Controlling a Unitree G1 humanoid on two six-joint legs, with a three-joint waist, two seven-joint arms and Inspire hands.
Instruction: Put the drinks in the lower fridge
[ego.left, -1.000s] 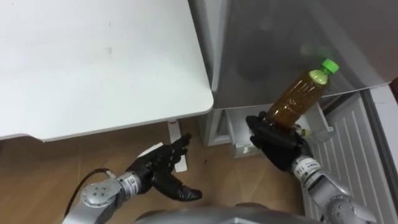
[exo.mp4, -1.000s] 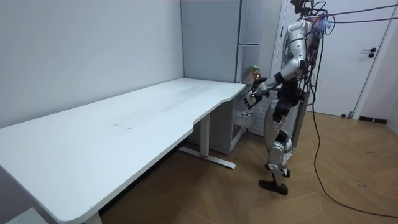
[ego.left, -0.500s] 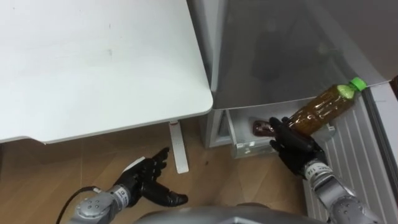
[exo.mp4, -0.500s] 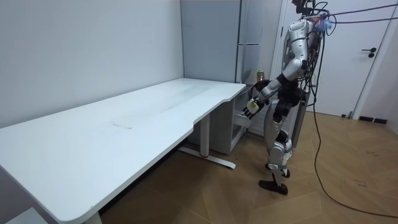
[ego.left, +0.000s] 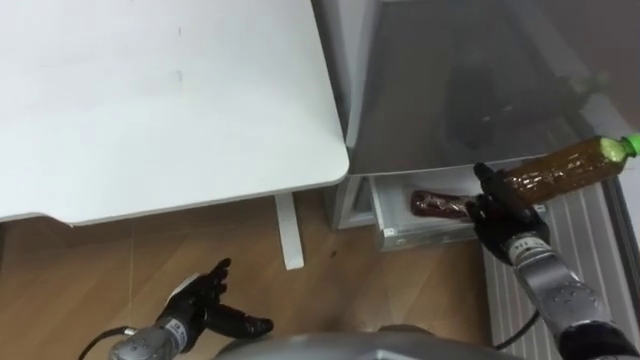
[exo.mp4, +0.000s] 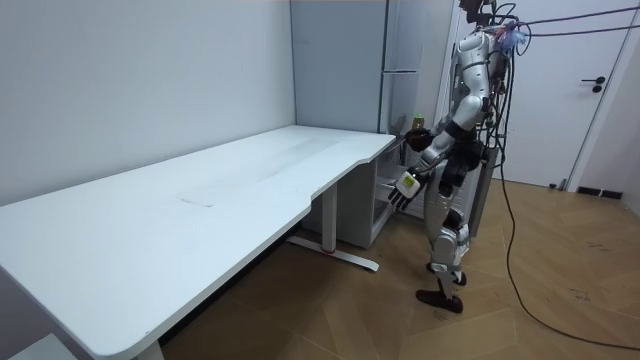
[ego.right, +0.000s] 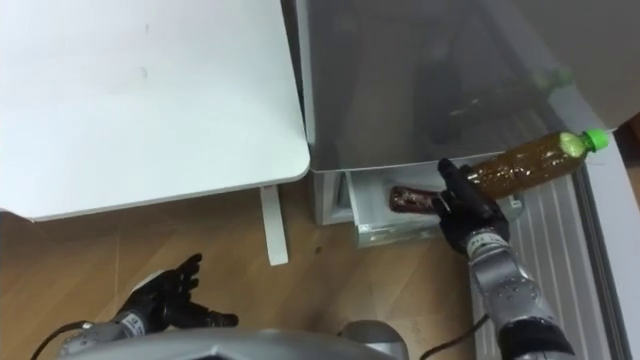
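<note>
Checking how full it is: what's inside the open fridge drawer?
One dark reddish bottle lies flat in the drawer. The drawer's back is hidden under the fridge; the right robot hand and its tea bottle cover the right end.

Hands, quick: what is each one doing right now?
Left hand: open, holding nothing, low over the wooden floor.
Right hand: shut on the green-capped bottle.

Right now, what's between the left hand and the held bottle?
Left eye view: wood floor, the white desk leg, then the open fridge drawer holding a dark drink. Right hand grips the bottle; left hand hangs open.
</note>
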